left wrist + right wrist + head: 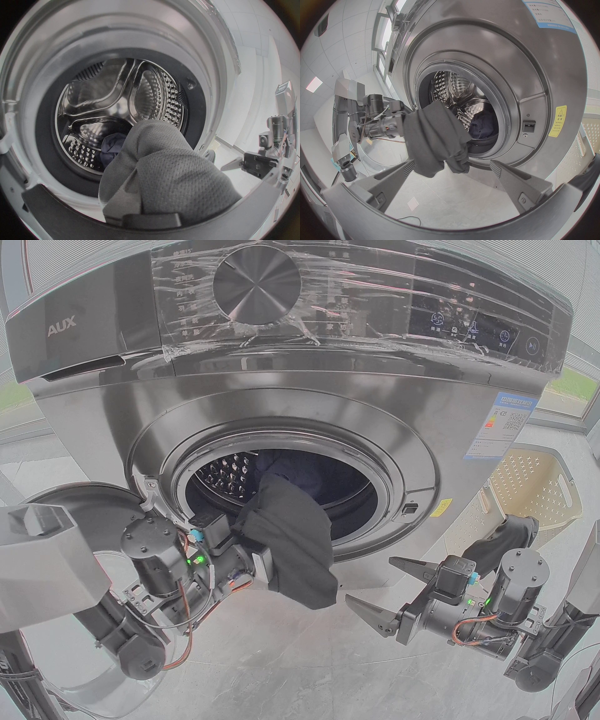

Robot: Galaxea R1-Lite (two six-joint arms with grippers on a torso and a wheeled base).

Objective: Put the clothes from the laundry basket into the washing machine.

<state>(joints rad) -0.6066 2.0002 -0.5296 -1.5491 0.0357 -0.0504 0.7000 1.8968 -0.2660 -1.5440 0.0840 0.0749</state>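
Note:
The washing machine (300, 402) stands with its round opening uncovered. My left gripper (265, 562) is at the opening's lower left edge, shut on a dark grey garment (294, 540) that drapes over the rim, partly into the drum and partly hanging outside. That grey garment (168, 168) covers the fingers. A dark blue garment (484, 123) lies inside the drum. My right gripper (369, 580) is low in front of the machine, to the right of the opening, open with nothing between its fingers. The beige laundry basket (537, 484) stands at the right with a dark garment (506, 540) over its edge.
The machine's door (81, 509) is swung open at the left, behind my left arm. Grey tiled floor (300, 652) lies bare in front of the machine, between the two arms.

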